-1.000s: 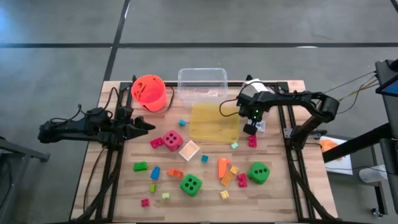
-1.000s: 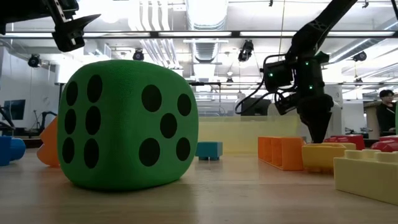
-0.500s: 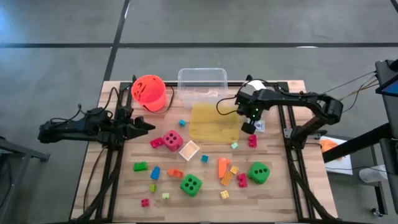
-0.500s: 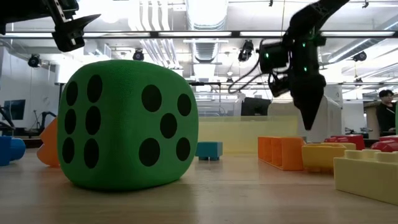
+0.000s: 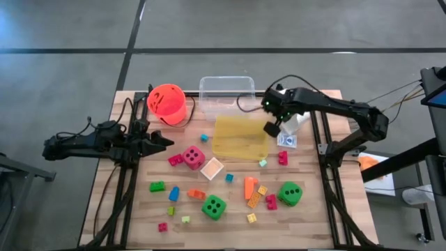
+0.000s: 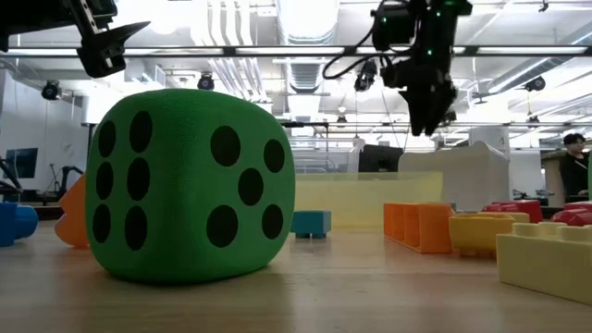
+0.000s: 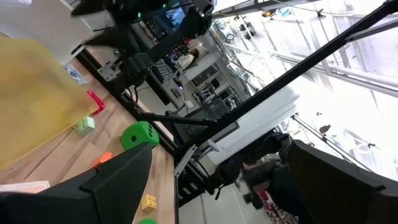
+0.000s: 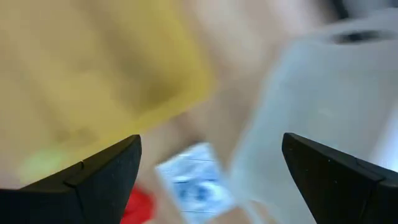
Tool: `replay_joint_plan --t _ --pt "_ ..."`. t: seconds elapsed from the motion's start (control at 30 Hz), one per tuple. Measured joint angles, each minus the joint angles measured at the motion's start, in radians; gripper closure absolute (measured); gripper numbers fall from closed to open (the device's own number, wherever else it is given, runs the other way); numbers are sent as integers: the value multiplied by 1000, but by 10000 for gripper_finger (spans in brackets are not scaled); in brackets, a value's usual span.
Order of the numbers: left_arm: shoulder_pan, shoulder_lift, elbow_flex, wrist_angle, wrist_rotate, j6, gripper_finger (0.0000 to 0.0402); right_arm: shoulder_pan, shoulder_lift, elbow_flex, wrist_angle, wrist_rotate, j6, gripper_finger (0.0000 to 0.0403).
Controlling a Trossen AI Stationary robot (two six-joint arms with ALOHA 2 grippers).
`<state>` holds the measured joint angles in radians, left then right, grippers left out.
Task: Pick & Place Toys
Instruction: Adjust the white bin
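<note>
— High view: right gripper hangs over the yellow tray's far right corner, fingers spread wide, holding nothing. Toys?
— Scattered on the table: pink die, two green dice, small blocks. Left gripper waits at the left edge, open and empty.
— Low view?
— One green die fills the foreground; the right gripper hangs high.
— Right wrist view?
— Both fingers far apart, nothing between.
</note>
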<state>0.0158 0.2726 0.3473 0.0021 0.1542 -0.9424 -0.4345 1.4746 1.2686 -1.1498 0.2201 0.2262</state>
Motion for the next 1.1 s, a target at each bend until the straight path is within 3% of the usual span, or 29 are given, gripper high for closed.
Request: replay_joint_plan --t 0.2,0.47,0.8,1.1 --pt "0 0 0 -3 3 3 31 -92 38 18 -130 105 60 19" --pt "0 0 -1 -8 14 3 31 -147 100 -38 -117 203 84 38" --pt "0 0 -2 -7 23 -1 31 -163 156 -52 -108 333 62 196" --pt "0 0 -2 -7 35 -2 31 -192 146 -53 -111 346 38 336"
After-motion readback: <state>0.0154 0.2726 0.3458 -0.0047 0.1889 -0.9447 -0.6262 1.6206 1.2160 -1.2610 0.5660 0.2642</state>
